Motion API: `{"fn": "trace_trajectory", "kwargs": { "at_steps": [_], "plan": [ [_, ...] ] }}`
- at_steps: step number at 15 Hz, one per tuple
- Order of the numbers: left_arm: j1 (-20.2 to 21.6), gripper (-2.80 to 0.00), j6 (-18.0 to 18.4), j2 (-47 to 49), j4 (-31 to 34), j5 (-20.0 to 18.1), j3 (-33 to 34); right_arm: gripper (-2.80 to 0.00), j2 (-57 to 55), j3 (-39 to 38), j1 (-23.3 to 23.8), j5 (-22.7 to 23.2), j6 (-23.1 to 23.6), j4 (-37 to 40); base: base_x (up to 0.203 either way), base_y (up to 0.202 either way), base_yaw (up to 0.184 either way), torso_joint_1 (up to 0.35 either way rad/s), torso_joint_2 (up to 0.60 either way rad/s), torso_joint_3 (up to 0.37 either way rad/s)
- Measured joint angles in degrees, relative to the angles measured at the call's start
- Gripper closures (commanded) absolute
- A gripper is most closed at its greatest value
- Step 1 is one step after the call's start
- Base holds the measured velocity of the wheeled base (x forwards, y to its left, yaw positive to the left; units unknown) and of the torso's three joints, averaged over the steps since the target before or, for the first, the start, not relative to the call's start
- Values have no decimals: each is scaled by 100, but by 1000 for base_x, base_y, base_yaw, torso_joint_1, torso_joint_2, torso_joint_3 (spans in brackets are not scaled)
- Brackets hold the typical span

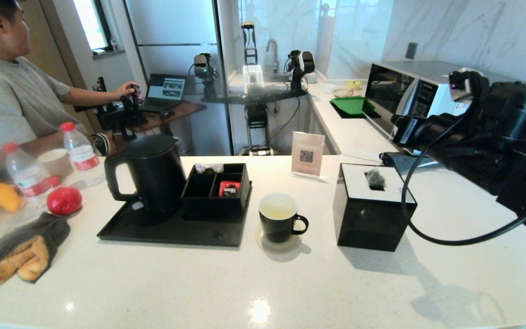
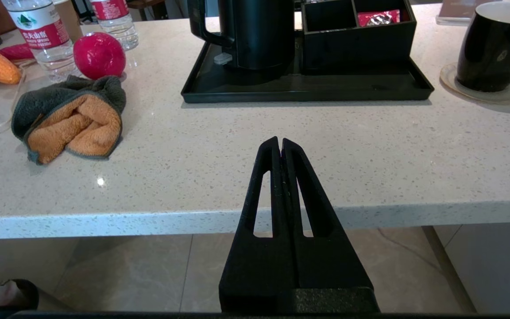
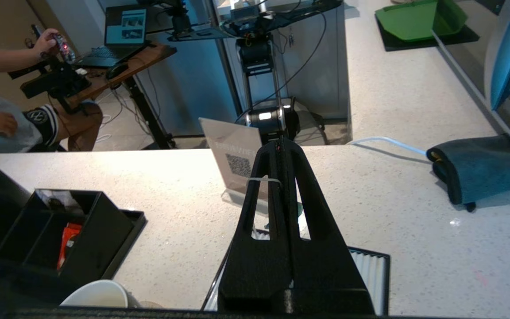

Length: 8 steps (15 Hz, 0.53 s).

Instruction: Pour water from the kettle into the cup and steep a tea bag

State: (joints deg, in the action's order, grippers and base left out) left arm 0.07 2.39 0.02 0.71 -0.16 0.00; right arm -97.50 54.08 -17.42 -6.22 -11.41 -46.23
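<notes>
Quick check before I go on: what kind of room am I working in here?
Most likely a kitchen or pantry set up for robot recording: a stone counter with a kettle and cup, a microwave on the side counter, and a faucet at the back.

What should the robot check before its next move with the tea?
1. Water in the cup: ok, pale liquid shows inside.
2. Cup upright on its coaster: ok.
3. Kettle out of the way: ok, it stands upright on the black tray.
4. Right gripper holding the tea bag: shut, with the thin white string across its fingers; the pouch itself, cannot tell.
5. Right gripper above the cup: not ok, it hangs over the black box beside the cup.
6. Left gripper clear: ok, shut and parked at the counter's near edge.
</notes>
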Motion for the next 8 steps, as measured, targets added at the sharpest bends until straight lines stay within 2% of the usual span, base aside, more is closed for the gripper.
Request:
{"fn": "trace_trajectory", "kwargs": {
  "at_steps": [8],
  "plan": [
    [0,0,-3,0,-2,-2,0,0,-212,21,-497,-4,5,-7,0,0,0,0,0,0]
  ]
}}
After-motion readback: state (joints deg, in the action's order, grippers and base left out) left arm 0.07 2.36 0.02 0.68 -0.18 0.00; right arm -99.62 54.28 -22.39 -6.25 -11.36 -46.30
